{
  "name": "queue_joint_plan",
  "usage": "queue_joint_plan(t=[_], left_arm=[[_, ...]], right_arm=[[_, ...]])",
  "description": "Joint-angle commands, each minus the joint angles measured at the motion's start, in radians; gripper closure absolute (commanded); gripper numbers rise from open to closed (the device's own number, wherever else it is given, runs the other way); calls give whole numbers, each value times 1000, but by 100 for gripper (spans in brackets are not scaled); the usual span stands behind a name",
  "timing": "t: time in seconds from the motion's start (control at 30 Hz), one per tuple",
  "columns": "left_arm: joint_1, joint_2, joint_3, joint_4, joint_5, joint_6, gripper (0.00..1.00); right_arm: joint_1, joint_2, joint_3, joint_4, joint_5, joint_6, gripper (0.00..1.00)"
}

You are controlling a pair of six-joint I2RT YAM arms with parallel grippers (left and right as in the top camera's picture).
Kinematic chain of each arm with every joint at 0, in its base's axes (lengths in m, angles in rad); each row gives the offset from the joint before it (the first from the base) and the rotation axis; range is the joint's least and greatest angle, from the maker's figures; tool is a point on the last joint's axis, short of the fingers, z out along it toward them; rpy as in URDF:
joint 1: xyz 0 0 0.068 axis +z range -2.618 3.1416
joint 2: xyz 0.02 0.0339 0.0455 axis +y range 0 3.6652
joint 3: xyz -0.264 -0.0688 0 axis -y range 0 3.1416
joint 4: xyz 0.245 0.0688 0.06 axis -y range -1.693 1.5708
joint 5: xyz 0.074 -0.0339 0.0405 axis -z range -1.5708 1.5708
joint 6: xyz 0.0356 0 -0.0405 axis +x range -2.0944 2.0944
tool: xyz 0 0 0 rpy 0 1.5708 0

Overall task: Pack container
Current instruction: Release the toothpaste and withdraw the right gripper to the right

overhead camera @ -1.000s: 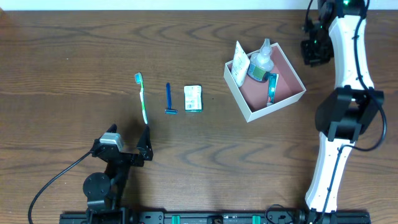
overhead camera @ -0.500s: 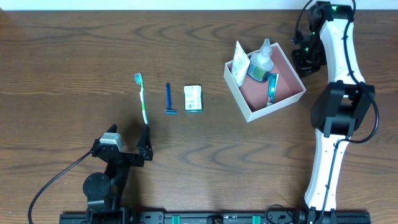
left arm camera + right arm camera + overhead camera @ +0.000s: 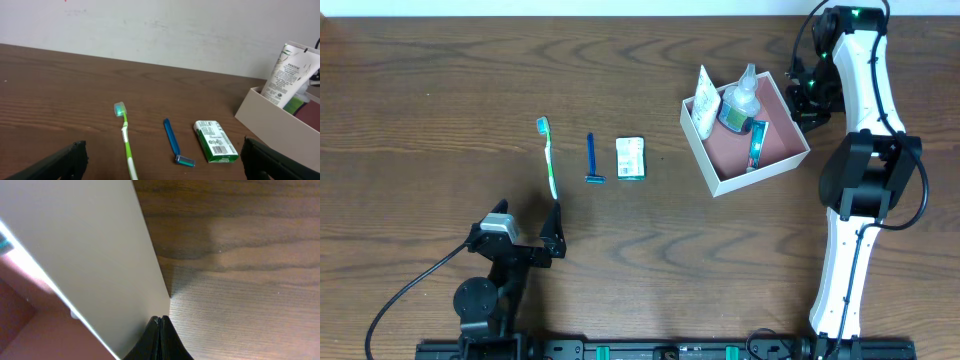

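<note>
– Dark brown wood-grain worktop [image 3: 420, 80] lay under everything, with a pale wall behind it in the left wrist view. Where was the container?
– The container [image 3: 765, 170] sat on the worktop just beside the right gripper [image 3: 160, 332], turned at an angle. In the right wrist view its white outer wall rose directly ahead of the fingertips, with a strip of pink interior beyond.
– And that gripper's state?
– Its two fingertips were pressed together with nothing between them. Whether they touched the wall or stood just off it, I could not tell.
– What was inside?
– A white tube [image 3: 705, 98] leaned on the wall farthest from the right gripper. A clear bottle [image 3: 740, 100] stood next to it, and a teal item [image 3: 757, 143] lay on the pink floor.
– And outside?
– Well apart from the right gripper and ahead of the left gripper [image 3: 525, 230] lay a white-green packet [image 3: 631, 158], a blue razor [image 3: 591, 160] and a green-white toothbrush [image 3: 549, 160], side by side without touching. The left gripper was spread wide, holding nothing.
</note>
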Motion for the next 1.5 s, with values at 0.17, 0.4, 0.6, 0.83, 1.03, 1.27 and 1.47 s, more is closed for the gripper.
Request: queue_joint_plan(t=[0.17,0.4,0.6,0.83,1.03,1.27,1.47], left_arm=[[3,-2,-18,-33,10,-9,2],[3,-2,-18,-32,10,-9,2],[3,-2,-18,-32,10,-9,2],[3,-2,-18,-33,10,-9,2],[3,-2,-18,-32,10,-9,2],[3,-2,-18,-32,10,-9,2],[3,-2,-18,-32,10,-9,2]], right_arm=[[26,-7,2,-4,-7,131,99],[64,-69,2,-4,-58,106,99],[101,-106,2,-4,-100,88,95],[109,-106,2,-4,12,134,95],[69,-107,3,-3,41,163,93],[-49,-174,32,4,55,210,87],[-175,-251,46,71,55,217,1]])
